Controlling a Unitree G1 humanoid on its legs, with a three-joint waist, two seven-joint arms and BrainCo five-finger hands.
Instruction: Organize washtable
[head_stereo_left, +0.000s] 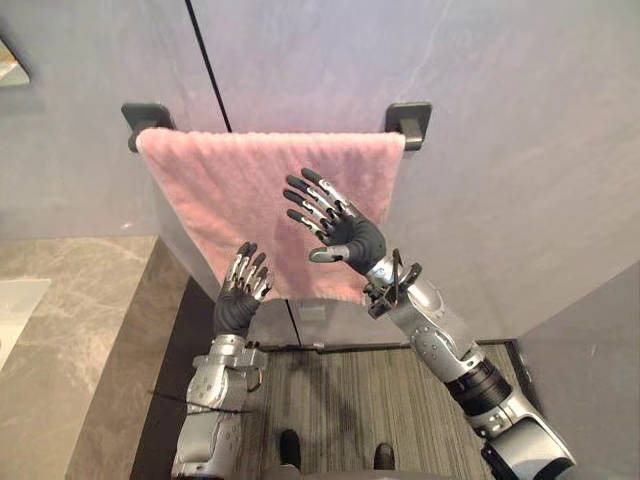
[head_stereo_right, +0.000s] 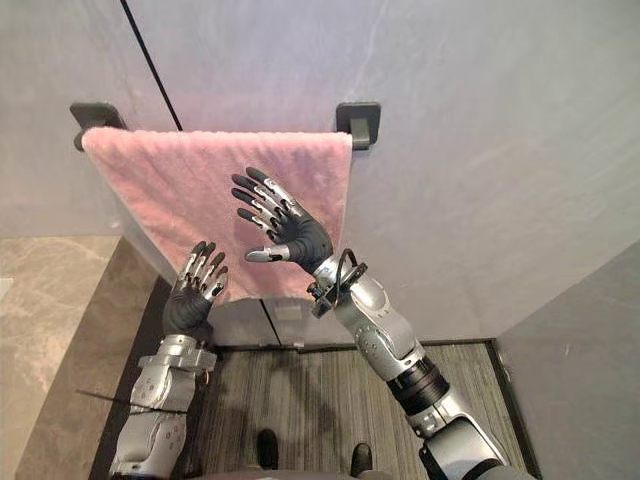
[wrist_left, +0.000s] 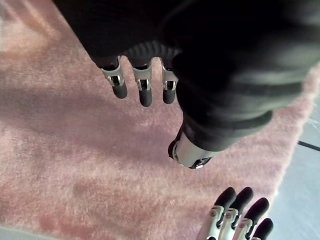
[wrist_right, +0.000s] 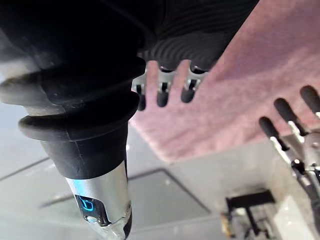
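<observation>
As it hangs now, the pink towel (head_stereo_left: 230, 190) is draped between two dark, rounded-square brackets (head_stereo_left: 145, 118) on the smooth grey wall (head_stereo_left: 500, 150). Its long axis runs left to right along the top fold, and the cloth falls straight down from there.

- Towel surface: plush, fuzzy pile with no pattern. The top edge is even and the right edge stops at the right bracket.
- Left hand (head_stereo_left: 240, 300): released, fingers straight and close together, pointing up at the towel's lower edge. I cannot tell whether it touches the cloth.
- Right hand (head_stereo_left: 340, 225): released, fingers fanned wide and thumb out to the side, raised in front of the towel's right half and holding nothing.
- Marbled grey-brown stone counter (head_stereo_left: 70, 320) at lower left.
- Dark wood-grain floor (head_stereo_left: 370, 390) below.
</observation>
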